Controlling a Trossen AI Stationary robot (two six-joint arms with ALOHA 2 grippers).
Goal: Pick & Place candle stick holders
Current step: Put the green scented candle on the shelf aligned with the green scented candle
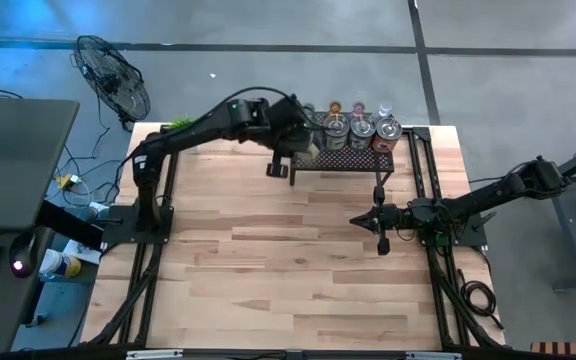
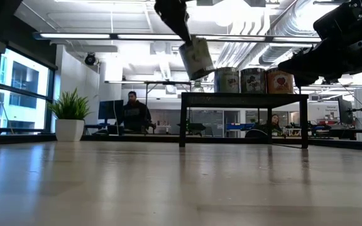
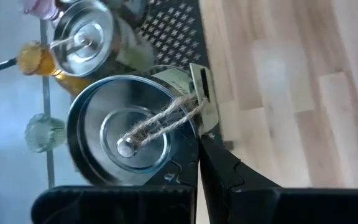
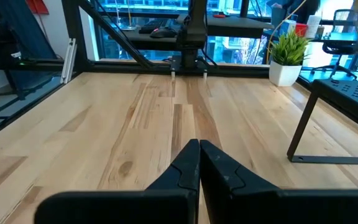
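The black mesh rack [image 1: 353, 155] served as the reference landmark. Nearest the front of the table, well clear of the rack, the right gripper [image 4: 199, 163] was held still well above the bare wooden table [image 1: 268, 260] with its fingers pressed together and nothing between them; this arm was waiting. Closer in, at the rack's left end, the left gripper [image 3: 199, 140] was clamped on one silver candle stick holder [image 3: 129, 134], gripping its side at a metal tag with twine across the top. In the low view this held holder [image 2: 197, 58] hung tilted, just above the level of the rack's top surface and at its left end; whether it touched the rack could not be determined. Three further silver holders [image 2: 252, 80] stood upright in a row on the rack top, to the right of the held one. Behind the rack, the small glass holders [image 1: 358, 107] were visible as a row, with an amber one [image 3: 35, 59] and a pale clear one [image 3: 42, 132] confirmed in the left wrist view; their exact support could not be determined. The potted plant [image 2: 70, 113] stood to the rack's left near the far table edge. Assessment: the task appeared to be at an early stage, with one holder in transit and seven not in hand; the direction of transfer could not be established.
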